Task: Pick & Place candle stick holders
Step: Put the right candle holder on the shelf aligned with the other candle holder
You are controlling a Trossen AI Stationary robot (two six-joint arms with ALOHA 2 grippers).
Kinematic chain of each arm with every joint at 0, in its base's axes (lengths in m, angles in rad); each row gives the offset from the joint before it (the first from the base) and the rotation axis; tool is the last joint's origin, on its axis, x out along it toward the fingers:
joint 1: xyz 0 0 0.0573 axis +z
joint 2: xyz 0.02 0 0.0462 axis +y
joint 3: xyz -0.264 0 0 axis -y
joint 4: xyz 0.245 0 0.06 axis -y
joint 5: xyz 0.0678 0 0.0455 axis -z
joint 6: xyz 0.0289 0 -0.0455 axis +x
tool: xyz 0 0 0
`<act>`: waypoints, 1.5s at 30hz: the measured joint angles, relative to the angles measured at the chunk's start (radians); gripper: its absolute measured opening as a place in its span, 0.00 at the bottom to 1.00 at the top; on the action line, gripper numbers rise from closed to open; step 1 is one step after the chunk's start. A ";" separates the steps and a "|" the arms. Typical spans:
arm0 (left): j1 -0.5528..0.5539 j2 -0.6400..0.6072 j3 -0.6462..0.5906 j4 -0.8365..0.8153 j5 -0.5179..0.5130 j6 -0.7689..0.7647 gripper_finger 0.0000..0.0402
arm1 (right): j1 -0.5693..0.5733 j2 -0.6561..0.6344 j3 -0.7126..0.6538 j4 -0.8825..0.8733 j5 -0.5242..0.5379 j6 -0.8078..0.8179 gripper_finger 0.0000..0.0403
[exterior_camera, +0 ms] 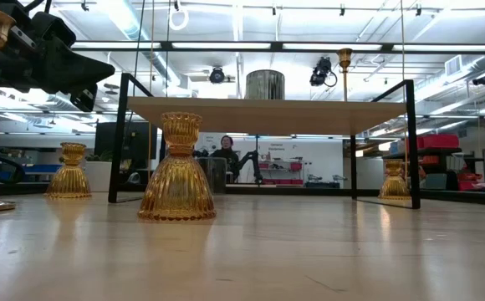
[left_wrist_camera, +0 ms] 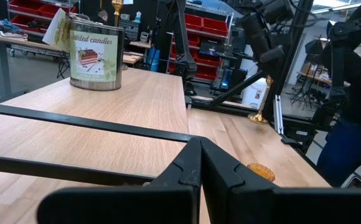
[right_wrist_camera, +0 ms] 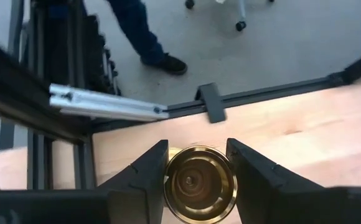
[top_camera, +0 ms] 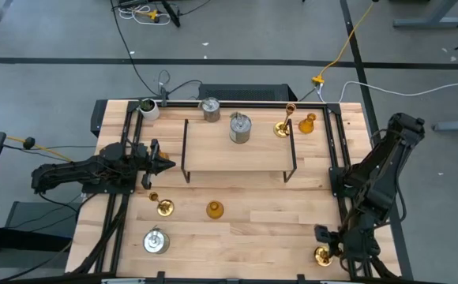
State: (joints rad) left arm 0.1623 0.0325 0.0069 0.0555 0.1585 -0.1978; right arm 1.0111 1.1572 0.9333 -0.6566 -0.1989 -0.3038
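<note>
Right pincer (right_wrist_camera: pixel 196 180) straddles a brass holder (right_wrist_camera: pixel 199 183) at the table's near right corner.

Its two fingers stand either side of the gold cup, just touching or nearly so; I cannot tell whether the grasp is firm, but the top-down approach suits lifting by the neck. The left pincer (top_camera: pixel 166 164), clenched and empty, waits beside the wooden rack (top_camera: pixel 213 158), whose top carries a silver can holder (top_camera: pixel 241 128). Amber holders (top_camera: pixel 214 209) sit well apart.

High cam overhead; low cam table-level; both see rack (top_camera: pixel 239 150).
</note>
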 joint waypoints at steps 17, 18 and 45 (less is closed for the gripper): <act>0.000 0.000 0.000 0.000 0.000 0.000 0.02 | -0.177 0.000 0.225 -0.185 0.000 0.008 0.37; 0.000 0.000 0.000 0.000 0.000 0.000 0.02 | -0.188 0.000 0.239 -0.199 0.000 0.008 0.37; 0.000 0.000 0.000 0.000 0.000 0.000 0.02 | -0.505 0.000 0.481 -0.308 0.115 0.067 0.37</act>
State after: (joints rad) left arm 0.1623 0.0322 0.0068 0.0555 0.1585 -0.1979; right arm 0.5062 1.1576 1.4147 -0.9643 -0.0837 -0.2369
